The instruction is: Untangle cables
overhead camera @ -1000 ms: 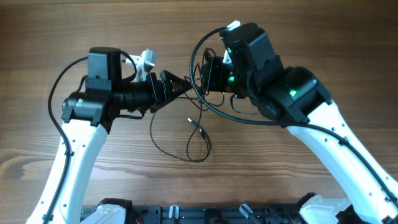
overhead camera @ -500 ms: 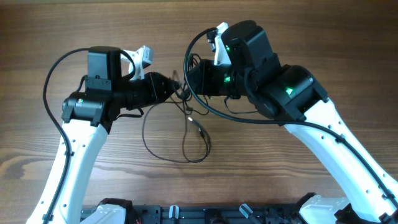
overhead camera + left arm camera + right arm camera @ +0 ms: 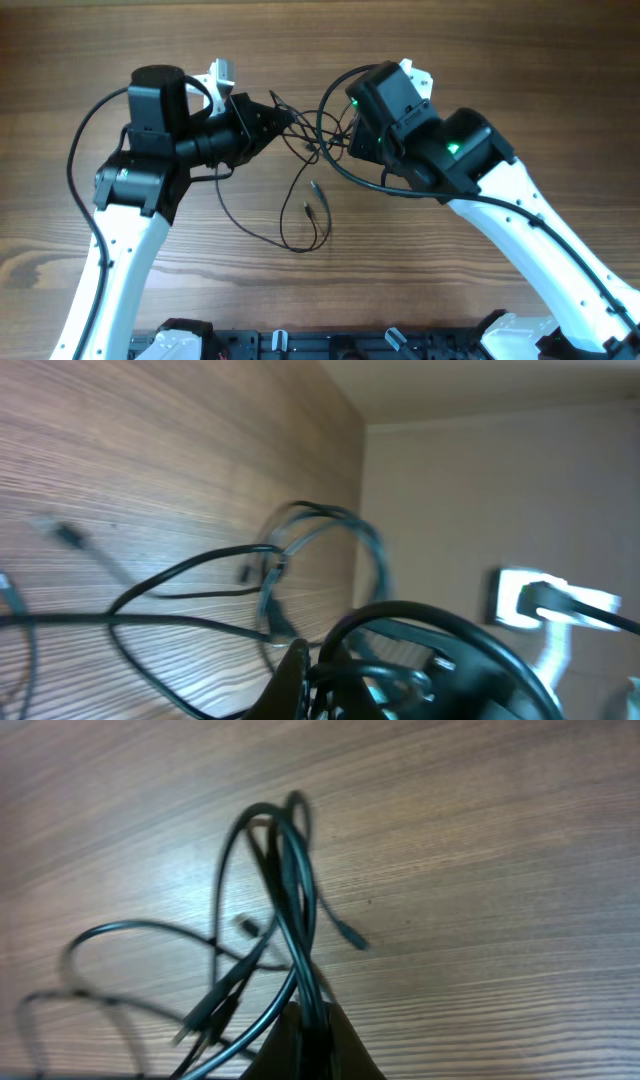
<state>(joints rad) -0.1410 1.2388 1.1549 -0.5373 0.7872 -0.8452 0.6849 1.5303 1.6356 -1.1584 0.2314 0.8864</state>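
My left pincer [image 3: 268, 122] and right pincer [image 3: 345, 136] have drawn apart, both clamped on the cables [image 3: 306, 148] stretched between them; I pull quickly, letting the slack loop [image 3: 300, 238] beneath slide free.

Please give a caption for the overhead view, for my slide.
The left claw and right claw grip a tangle of thin black cables between them over a wooden table.

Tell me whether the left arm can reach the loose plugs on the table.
Probably not yet: the left gripper looks shut on the cables, so it must release first. Nothing else seems to block the plugs.
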